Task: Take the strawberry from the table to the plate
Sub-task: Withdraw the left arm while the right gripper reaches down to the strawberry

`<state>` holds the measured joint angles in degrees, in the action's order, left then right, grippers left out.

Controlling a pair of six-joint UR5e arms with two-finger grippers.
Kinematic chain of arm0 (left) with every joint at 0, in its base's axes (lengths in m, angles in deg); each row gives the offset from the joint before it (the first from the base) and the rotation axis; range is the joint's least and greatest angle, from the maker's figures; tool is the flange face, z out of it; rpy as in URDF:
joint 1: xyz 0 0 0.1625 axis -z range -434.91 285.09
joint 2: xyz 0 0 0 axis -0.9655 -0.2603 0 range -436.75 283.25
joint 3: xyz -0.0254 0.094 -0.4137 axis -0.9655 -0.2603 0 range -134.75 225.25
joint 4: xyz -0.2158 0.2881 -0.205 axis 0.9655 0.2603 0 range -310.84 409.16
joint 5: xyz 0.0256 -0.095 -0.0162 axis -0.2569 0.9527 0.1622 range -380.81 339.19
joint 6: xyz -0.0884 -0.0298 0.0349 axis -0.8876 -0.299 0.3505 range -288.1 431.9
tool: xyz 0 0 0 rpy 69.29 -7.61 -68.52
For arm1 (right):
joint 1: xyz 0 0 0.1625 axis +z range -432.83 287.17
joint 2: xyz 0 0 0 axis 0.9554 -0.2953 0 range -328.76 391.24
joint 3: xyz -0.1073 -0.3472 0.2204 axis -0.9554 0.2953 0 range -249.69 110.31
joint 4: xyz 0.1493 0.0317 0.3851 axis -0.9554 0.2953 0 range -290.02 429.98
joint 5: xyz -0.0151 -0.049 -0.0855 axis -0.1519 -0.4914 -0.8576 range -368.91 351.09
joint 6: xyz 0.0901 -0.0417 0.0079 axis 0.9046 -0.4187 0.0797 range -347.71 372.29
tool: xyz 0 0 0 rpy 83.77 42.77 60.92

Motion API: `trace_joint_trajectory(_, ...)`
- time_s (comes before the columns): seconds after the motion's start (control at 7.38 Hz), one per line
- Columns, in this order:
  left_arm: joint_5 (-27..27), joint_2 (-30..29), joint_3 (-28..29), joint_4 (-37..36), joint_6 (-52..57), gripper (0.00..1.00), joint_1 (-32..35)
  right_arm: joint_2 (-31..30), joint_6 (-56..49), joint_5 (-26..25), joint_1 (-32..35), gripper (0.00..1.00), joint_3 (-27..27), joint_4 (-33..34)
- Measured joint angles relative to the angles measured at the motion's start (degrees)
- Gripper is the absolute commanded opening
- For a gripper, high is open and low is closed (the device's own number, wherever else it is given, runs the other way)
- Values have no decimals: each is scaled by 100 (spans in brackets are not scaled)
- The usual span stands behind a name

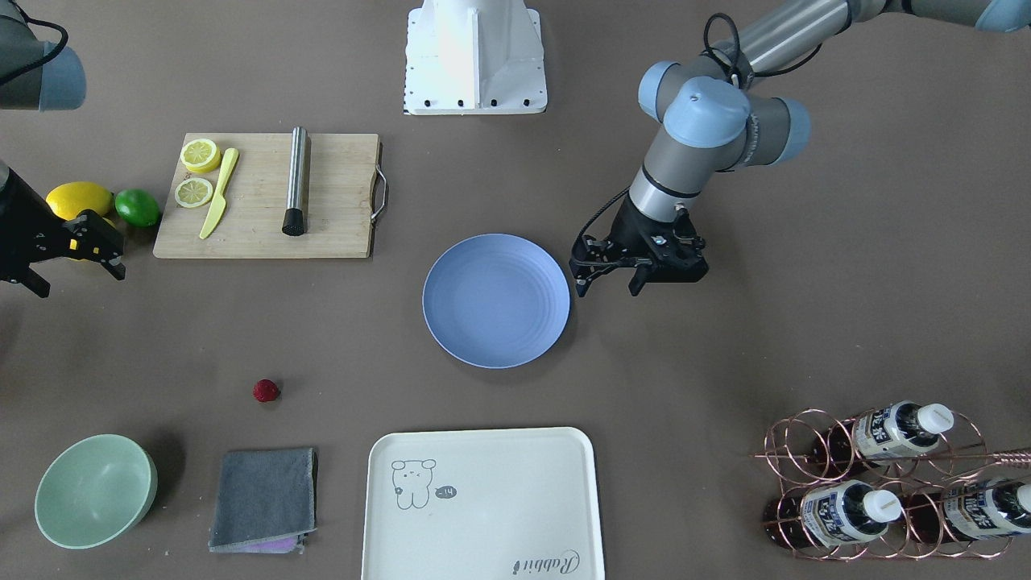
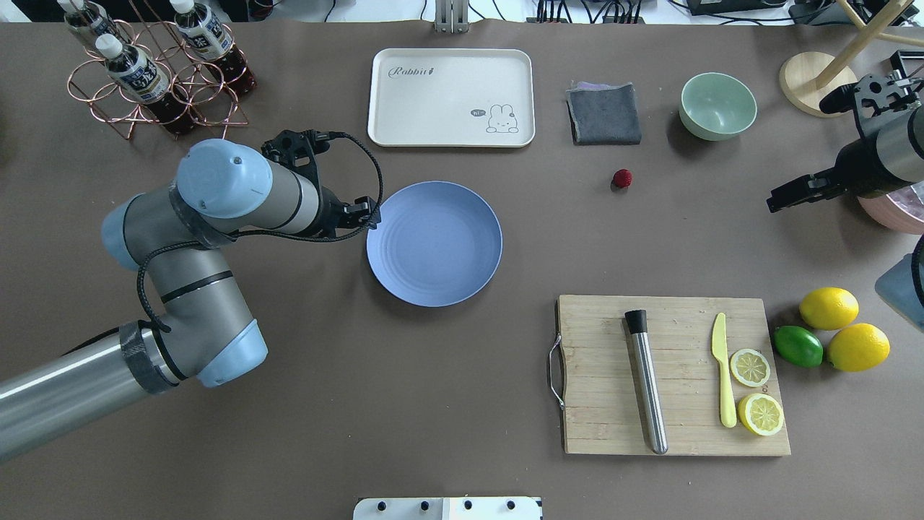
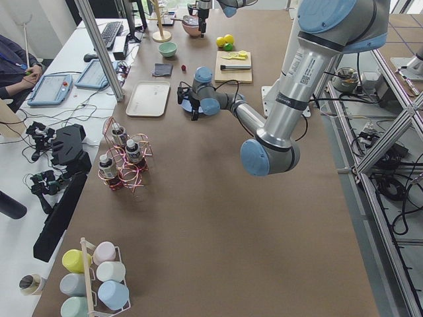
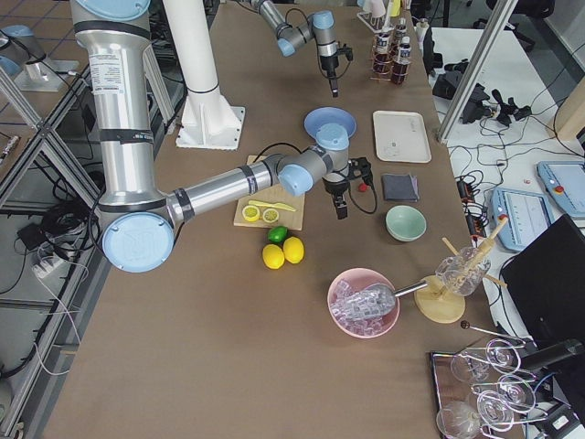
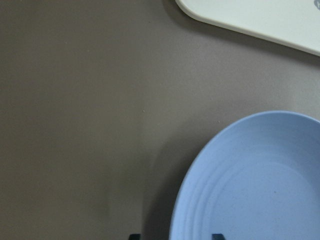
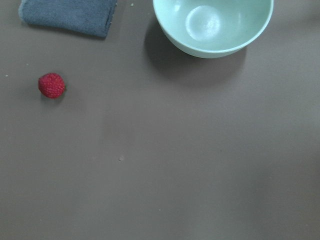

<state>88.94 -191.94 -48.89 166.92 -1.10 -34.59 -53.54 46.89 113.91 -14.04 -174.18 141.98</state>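
The strawberry (image 1: 266, 391) (image 2: 622, 178) lies alone on the table (image 1: 725, 362), between the grey cloth and the blue plate (image 1: 495, 300) (image 2: 434, 243). The plate holds nothing. My left gripper (image 1: 608, 286) (image 2: 367, 214) hovers open just off the plate's rim, on the side away from the berry; the left wrist view shows the plate (image 5: 260, 180) and only the tips of its two spread fingers. My right gripper (image 1: 76, 278) (image 2: 783, 196) is open and empty, well off to the berry's side near the lemons. In the right wrist view the strawberry (image 6: 51, 85) is at the upper left.
A wooden cutting board (image 2: 743, 318) carries lemon halves, a yellow knife and a metal cylinder. Two lemons and a lime (image 2: 798, 346) lie beside it. A mint bowl (image 2: 717, 105), grey cloth (image 2: 604, 114), cream tray (image 2: 451, 97) and bottle rack (image 2: 155, 79) line the far edge.
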Motion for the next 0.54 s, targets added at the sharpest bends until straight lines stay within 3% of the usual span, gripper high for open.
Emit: trace_joint_trajectory(0.54, 1408, 1645, -445, 3, 2549, 98, 1880, 1215, 826, -171, -493, 98, 756, 324)
